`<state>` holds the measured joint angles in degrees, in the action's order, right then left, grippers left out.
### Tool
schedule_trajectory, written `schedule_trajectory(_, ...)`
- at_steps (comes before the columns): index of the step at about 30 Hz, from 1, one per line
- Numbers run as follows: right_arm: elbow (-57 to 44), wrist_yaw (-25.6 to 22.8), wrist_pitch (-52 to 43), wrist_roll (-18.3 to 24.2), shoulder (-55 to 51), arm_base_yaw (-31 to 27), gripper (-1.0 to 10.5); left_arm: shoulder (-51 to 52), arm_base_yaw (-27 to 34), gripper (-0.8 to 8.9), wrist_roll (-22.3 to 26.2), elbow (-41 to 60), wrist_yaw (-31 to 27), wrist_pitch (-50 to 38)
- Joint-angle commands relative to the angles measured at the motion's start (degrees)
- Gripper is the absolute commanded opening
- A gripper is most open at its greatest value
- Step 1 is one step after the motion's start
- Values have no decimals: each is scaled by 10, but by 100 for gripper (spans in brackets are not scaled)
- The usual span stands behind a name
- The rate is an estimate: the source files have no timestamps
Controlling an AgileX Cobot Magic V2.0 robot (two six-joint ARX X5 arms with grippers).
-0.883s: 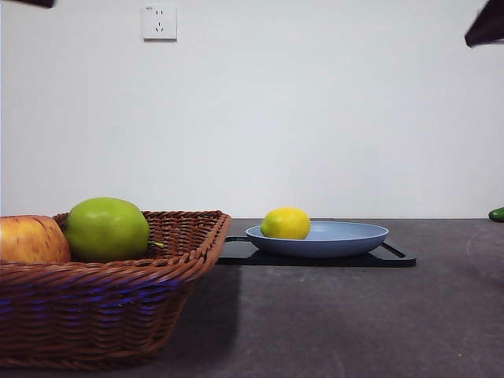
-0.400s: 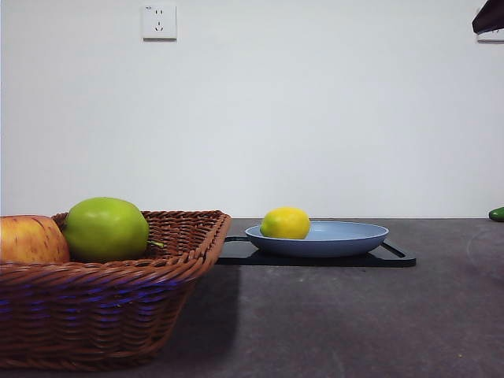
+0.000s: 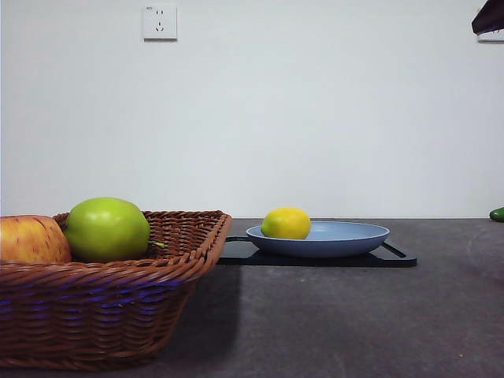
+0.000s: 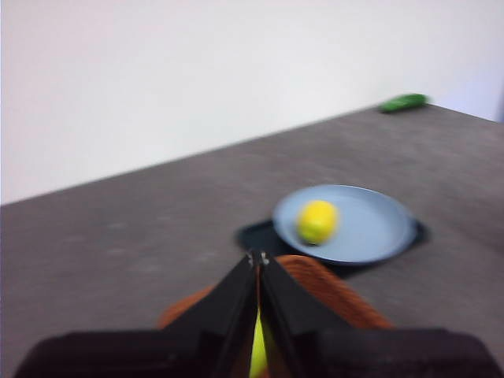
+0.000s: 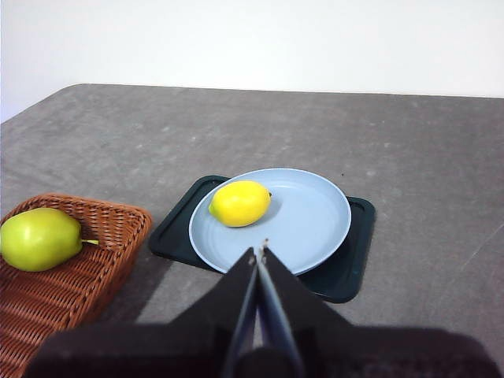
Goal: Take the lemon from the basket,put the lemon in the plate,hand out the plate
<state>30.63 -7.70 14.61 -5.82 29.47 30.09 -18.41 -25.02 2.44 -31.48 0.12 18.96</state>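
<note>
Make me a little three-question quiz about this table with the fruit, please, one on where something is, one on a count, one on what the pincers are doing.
1. Where does the lemon lie?
A. in the basket
B. on the plate
C. on the bare table

2. How many fruits show in the basket in the front view?
A. two
B. none
C. four

3. How do the two pincers stand?
A. both shut, holding nothing
B. left one grips the lemon
C. both wide open

Answers:
1 B: it rests on the plate, which sits on the black tray.
2 A: a green apple and a red-yellow apple.
3 A: the left pincer and right pincer have jaws together, empty.
</note>
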Motion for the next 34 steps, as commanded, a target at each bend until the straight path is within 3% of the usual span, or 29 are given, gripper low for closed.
schedule_trajectory(1, 5, -2, -5, -7, 1, 3, 3, 46, 56, 8, 16, 5, -4, 13)
schedule_trajectory(7, 5, -2, -5, -7, 1, 3, 3, 115, 189, 8, 16, 91, -7, -16)
schedule_trajectory(13, 5, -2, -5, -7, 1, 3, 3, 156, 255, 8, -1, 207, 3, -57)
schedule_trajectory(22, 5, -2, -5, -7, 1, 3, 3, 183, 282, 8, -30, 295, 2, -74)
schedule_trajectory(34, 5, -2, -5, -7, 1, 3, 3, 183, 285, 8, -29, 305, 2, -70)
